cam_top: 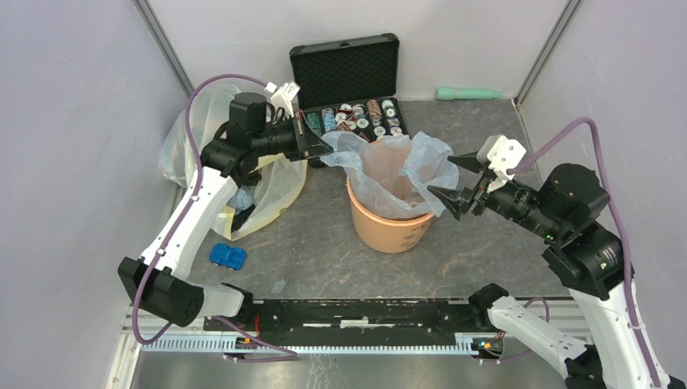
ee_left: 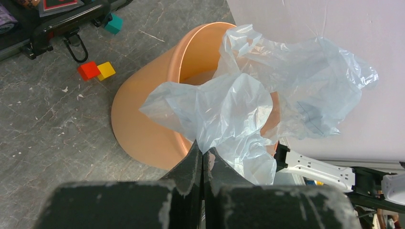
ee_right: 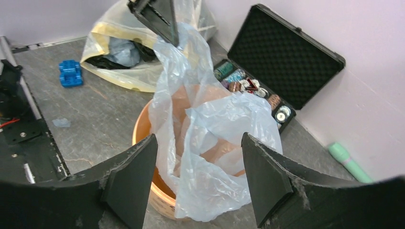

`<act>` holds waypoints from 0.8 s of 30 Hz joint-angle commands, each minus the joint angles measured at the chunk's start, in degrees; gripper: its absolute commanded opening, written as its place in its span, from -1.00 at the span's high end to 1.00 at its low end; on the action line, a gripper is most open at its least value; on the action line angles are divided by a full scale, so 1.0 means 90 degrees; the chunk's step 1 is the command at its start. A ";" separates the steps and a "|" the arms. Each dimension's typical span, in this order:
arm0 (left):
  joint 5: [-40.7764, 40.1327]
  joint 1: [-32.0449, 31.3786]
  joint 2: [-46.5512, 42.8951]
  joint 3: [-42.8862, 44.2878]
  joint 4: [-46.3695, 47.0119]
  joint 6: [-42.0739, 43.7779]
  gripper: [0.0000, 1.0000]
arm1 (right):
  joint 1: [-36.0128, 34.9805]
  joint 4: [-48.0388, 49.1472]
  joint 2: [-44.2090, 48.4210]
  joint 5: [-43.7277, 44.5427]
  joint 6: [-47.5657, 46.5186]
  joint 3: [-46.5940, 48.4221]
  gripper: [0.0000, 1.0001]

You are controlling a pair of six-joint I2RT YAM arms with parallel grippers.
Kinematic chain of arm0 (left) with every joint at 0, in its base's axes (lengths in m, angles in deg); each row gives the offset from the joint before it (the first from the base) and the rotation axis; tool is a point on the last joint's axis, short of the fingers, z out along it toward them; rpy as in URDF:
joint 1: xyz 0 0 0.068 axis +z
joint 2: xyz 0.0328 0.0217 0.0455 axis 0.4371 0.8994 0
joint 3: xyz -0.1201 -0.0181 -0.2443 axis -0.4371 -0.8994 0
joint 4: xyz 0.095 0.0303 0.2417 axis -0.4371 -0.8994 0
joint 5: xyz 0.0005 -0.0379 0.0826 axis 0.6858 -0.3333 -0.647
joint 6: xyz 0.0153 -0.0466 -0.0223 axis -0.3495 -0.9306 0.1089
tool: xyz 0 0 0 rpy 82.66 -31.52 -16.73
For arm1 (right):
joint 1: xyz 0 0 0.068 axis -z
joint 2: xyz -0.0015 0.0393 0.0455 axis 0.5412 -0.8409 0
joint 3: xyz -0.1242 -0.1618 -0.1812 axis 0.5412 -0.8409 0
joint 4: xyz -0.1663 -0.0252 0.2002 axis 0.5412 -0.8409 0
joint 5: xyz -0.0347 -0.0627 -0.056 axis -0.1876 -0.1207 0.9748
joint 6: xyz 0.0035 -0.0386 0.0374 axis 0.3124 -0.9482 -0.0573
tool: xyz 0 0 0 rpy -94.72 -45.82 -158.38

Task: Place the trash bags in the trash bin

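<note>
The left gripper [ee_left: 202, 160] was clamped on the pale blue bag [ee_left: 229, 105], holding its rim up over the bin [cam_top: 390, 232], apparently to spread it. The right gripper [cam_top: 441, 177] hung wide open, empty, opposite.

A robotics lab cell is suggested by a grey counter [cam_top: 316, 243] enclosed by plain wall panels [cam_top: 65, 121] and metal posts [cam_top: 166, 49], with a black mounting rail [cam_top: 364, 312].
</note>
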 commanded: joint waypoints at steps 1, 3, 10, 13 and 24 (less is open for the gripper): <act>0.0041 -0.0008 0.0022 0.0244 0.0230 -0.0213 0.96 | 0.0007 0.0083 -0.0082 -0.0354 0.0060 -0.0215 -0.43; 0.0031 -0.0009 0.0027 0.0232 0.0224 -0.0203 0.96 | 0.0006 0.0113 -0.0099 -0.0254 0.0041 -0.0488 -0.43; 0.0041 -0.0006 0.0073 0.0222 0.0230 -0.0210 0.96 | 0.0003 0.0351 -0.0268 -0.0149 0.0214 -0.0741 -0.41; 0.0031 -0.0009 0.0057 0.0213 0.0229 -0.0208 0.96 | -0.0001 0.0428 -0.0355 -0.0061 0.0212 -0.0782 -0.39; 0.0036 -0.0005 0.0070 0.0261 0.0247 -0.0203 0.96 | -0.0305 0.0439 -0.0517 0.0863 0.0144 -0.0910 0.46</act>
